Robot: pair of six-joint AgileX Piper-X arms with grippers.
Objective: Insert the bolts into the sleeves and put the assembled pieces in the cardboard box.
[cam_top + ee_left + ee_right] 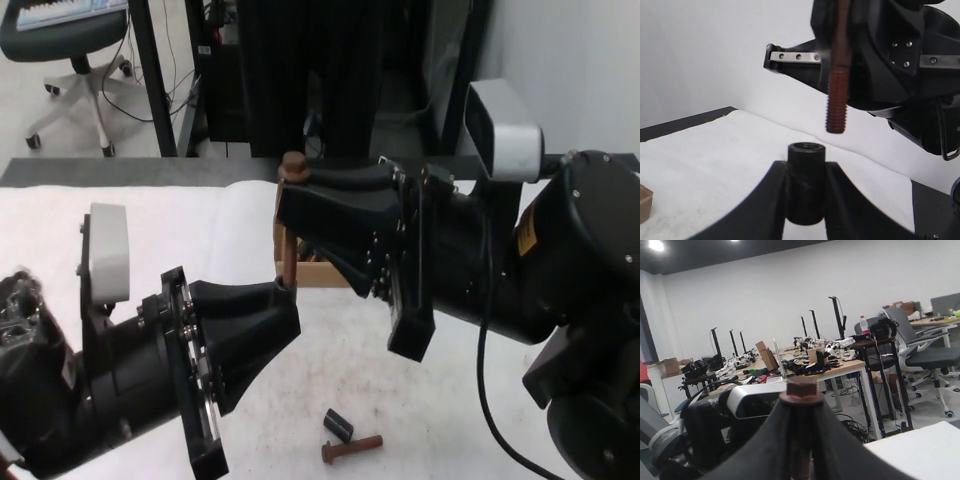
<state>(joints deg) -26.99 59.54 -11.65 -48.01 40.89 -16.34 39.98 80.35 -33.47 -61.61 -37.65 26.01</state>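
Observation:
My left gripper (806, 172) is shut on a black sleeve (806, 192), held upright with its open bore facing up. Just above it, apart from the sleeve by a small gap, hangs a rusty brown bolt (837, 100) with its threaded end down. My right gripper (801, 412) is shut on that bolt, whose hex head (801, 387) sticks out above the fingers. In the high view the bolt (290, 225) stands vertical over the left gripper (293, 292), with the right gripper (285, 200) reaching in from the right. The cardboard box (322, 272) lies mostly hidden behind both grippers.
A second black sleeve (338, 425) and a second brown bolt (352, 447) lie loose on the white cloth (400, 400) near the front. A corner of the box (644, 202) shows in the left wrist view. An office chair (70, 45) stands beyond the bench.

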